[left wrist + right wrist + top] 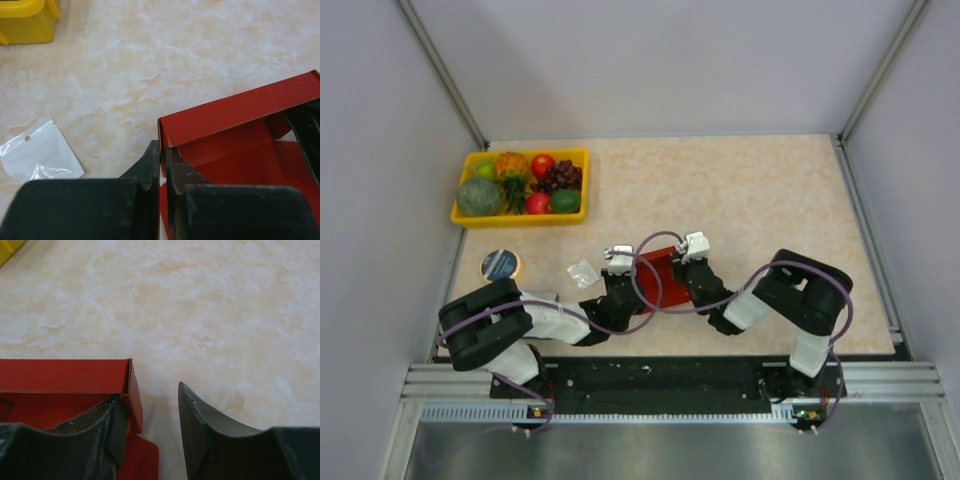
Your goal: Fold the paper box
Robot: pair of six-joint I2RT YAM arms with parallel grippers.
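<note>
One paper box [235, 107], left claw [162, 160] pinching wall, right claw [150, 395] astride corner

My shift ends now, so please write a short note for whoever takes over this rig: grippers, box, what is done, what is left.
Grippers: the left gripper is shut on the left end flap of the box, near its rear corner. The right gripper is open astride the right end flap, one finger inside, one outside.
Place: box on the table, between both grippers.
Done: rear wall and its small end flaps stand up.
Left: the sides and near part seem flat; probably fold and lock them.
</note>
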